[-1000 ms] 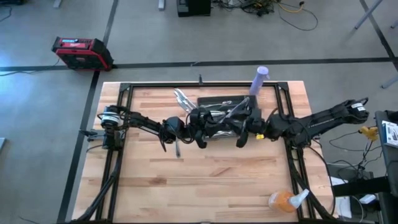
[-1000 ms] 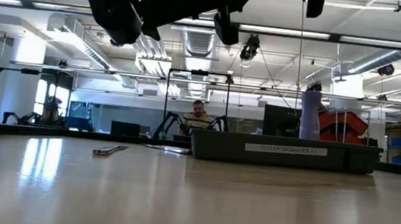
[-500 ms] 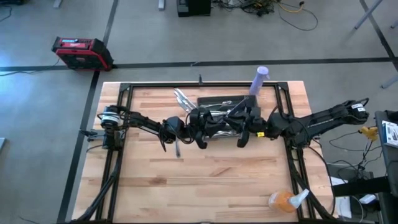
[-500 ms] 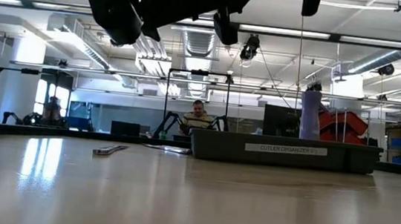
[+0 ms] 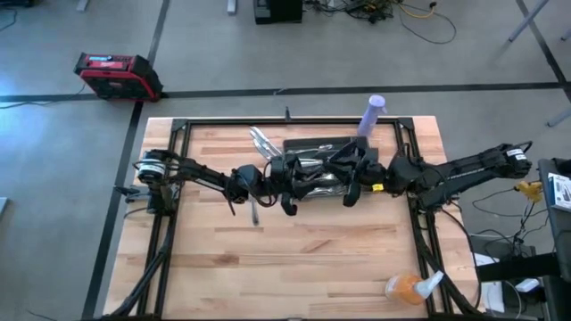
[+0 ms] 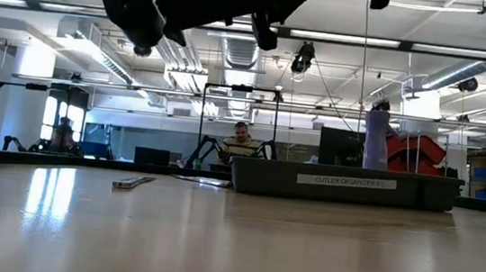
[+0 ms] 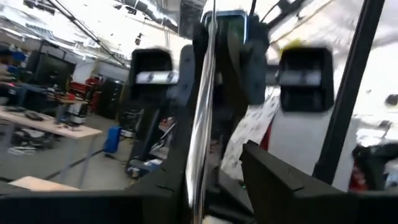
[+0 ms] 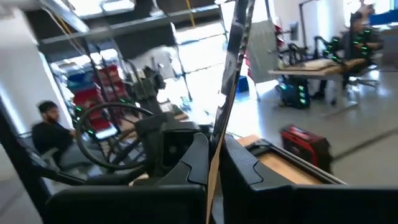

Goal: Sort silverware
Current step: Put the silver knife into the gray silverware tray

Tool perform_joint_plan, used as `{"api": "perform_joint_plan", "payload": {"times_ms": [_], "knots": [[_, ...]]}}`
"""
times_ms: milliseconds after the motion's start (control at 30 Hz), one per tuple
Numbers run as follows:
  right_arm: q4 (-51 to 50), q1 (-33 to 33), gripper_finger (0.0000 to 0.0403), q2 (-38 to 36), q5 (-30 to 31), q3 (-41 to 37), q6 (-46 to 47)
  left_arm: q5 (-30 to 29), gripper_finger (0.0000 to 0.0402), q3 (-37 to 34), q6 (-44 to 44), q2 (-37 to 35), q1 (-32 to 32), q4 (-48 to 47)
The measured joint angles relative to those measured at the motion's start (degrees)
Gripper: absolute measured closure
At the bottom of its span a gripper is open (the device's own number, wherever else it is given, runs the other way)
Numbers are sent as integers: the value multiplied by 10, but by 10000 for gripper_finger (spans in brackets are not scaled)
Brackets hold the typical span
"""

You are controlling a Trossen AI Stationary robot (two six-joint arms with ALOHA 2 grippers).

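Observation:
Both arms meet over the dark grey tray [image 5: 312, 145], which also shows in the low view [image 6: 347, 183]. My left gripper [image 7: 208, 180] is open around a slim shiny piece of silverware [image 7: 204, 93]. It hovers over the tray's left part [image 5: 294, 183]. My right gripper [image 8: 219, 163] is shut on a slim flat metal piece [image 8: 231, 62] over the tray's right part [image 5: 346, 183]. Which kind each piece is I cannot tell. More silverware lies on the wood: a small heap [image 5: 261, 141] left of the tray and one piece [image 5: 254, 212] nearer the front. My left gripper has the shiny piece loose between its two parted fingers. The piece runs across the fingers and sticks out well past them. It is clear of the tray. My right gripper pinches the flat metal piece between its two fingers low on its length [image 8: 217, 146]. The piece lies across the fingers, with its long part standing out beyond them. It is held clear of the tray.
A purple cylinder [image 5: 371, 116] stands at the tray's far right corner. An orange spray bottle [image 5: 412, 285] lies near the front right corner. Black frame rails [image 5: 169, 214] run along the table's sides. A person sits in the room behind [image 6: 240, 143].
Both grippers have risen a little above the tray, as the low view shows. My right gripper has also drifted slightly toward the far edge. Only my right gripper keeps its piece.

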Motion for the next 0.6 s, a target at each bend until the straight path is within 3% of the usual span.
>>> {"api": "perform_joint_plan", "payload": {"times_ms": [67, 167, 300, 500, 600], "knots": [[-73, -1, 402, -2, 18, 40, 7, -17, 273, -29, 35, -22, 4, -19], [-196, -13, 402, 2, 33, 120, 36, -100, 261, -86, 76, -48, 11, -31], [-433, -58, 402, 23, 35, 243, 117, -178, 248, -157, 144, -89, 17, -27], [-761, -155, 403, 73, 34, 350, 240, -192, 240, -232, 170, -141, 16, -30], [-879, -209, 403, 99, -28, 347, 309, -193, 242, -259, 171, -159, 16, -29]]}}
